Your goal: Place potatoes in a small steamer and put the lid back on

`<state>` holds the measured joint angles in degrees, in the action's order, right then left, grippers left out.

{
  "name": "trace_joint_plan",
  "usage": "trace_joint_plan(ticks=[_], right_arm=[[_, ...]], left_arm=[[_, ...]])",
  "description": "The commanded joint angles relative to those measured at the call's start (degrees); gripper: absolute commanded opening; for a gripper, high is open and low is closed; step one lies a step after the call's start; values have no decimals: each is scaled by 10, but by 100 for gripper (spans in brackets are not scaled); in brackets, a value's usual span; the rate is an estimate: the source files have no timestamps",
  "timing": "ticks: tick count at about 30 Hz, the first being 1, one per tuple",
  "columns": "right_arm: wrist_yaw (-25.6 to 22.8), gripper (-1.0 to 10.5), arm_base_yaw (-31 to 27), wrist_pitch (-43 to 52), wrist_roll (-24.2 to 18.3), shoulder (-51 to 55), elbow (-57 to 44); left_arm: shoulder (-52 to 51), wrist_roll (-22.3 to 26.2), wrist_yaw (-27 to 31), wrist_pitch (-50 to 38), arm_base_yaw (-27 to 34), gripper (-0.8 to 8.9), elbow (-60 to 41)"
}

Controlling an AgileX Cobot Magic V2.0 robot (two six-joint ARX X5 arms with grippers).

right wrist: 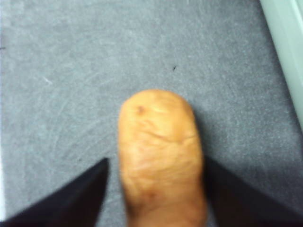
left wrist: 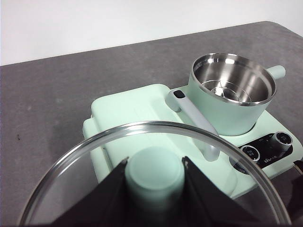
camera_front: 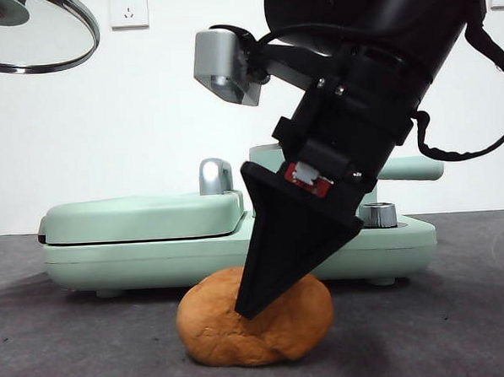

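The orange-brown potato [camera_front: 280,326] lies on the dark table in front of the green appliance. My right gripper [camera_front: 245,307] comes down from the upper right. In the right wrist view the right gripper [right wrist: 156,163] is open, one jaw on each side of the potato [right wrist: 161,151]. My left gripper [left wrist: 155,163] is shut on the mint knob of the glass lid [left wrist: 85,165] and holds it high in the air; the lid [camera_front: 33,35] shows at the front view's top left. The small steamer [left wrist: 232,94] stands open and empty on the appliance; in the front view the arm hides it except its handle [camera_front: 412,170].
The flat green griddle section [camera_front: 144,218] with its closed cover lies left of the steamer, with a grey handle [left wrist: 199,125] between them. Control knobs [left wrist: 283,139] sit on the appliance's front edge. Bare table lies around the potato.
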<state>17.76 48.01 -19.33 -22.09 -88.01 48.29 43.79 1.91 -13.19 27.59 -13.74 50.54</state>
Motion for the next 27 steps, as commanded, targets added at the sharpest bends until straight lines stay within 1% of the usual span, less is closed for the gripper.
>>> trace_joint_plan(ticks=[1,3,5,7,8,10,11,13,15,18,21,27], right_arm=[[-2,206,7,-2,2,-11,9],[-2,200,7,-6,8,-6,9],[-9,200,5,-30,11,18,13],[-39,200,5,-85,11,63,33],[-62,200,5,-112,15,88,47],[-110,200,1,-161,37,135,87],[-121,200,-4,-176,48,147,106],[-122,201,-23,-209,70,159,165],[-122,200,-55,-223,82,152,225],[-122,200,-109,-223,86,115,304],[-120,200,-150,-224,86,76,352],[-110,200,-206,-227,84,-11,425]], left_arm=[[0,4,1,-18,0,12,7],[0,4,1,-18,0,12,7],[0,4,1,-18,0,12,7],[0,4,1,-18,0,12,7],[0,4,1,-18,0,12,7],[1,5,2,-19,0,12,7],[2,5,2,-19,0,12,7],[4,4,2,-19,0,12,7],[7,4,1,-19,0,12,7],[11,4,1,-19,0,12,7],[15,4,1,-19,0,12,7],[24,5,1,-19,0,12,7]])
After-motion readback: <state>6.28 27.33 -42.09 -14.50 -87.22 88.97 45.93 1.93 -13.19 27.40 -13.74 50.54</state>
